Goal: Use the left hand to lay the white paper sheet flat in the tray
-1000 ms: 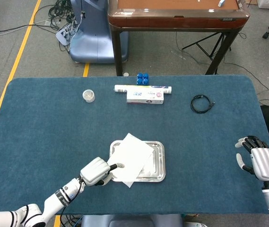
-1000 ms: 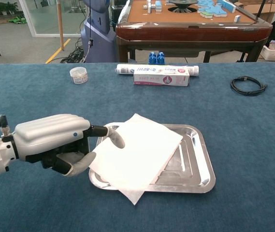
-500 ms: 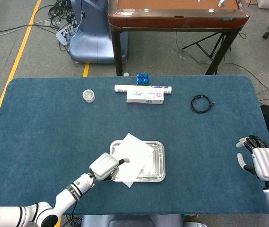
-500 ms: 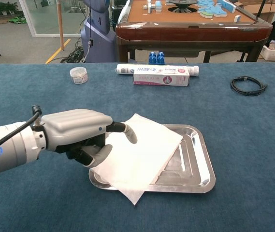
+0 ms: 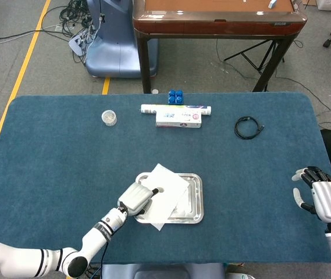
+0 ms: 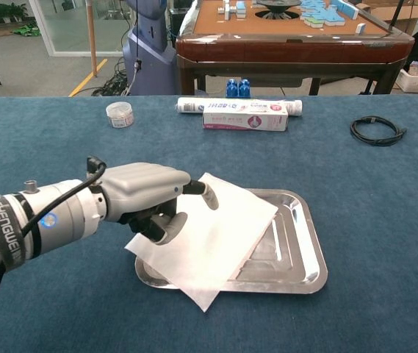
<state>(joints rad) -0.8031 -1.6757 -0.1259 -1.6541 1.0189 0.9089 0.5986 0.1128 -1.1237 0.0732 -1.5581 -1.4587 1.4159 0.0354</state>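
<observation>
As your left arm pushed in from the lower left of the frame, the left hand [image 6: 150, 200] travelled rightward over the tray [image 6: 305, 243] and the white paper sheet [image 6: 212, 235], with thumb and an outstretched finger apart. The sheet lay across the tray at centre frame, but skewed: its near corner hung past the front rim, and its left edge sat raised off the cloth. So it was over the tray, not yet flat in it. Your right hand [image 5: 321, 197] waited at the lower right, fingers spread, holding nothing.
</observation>
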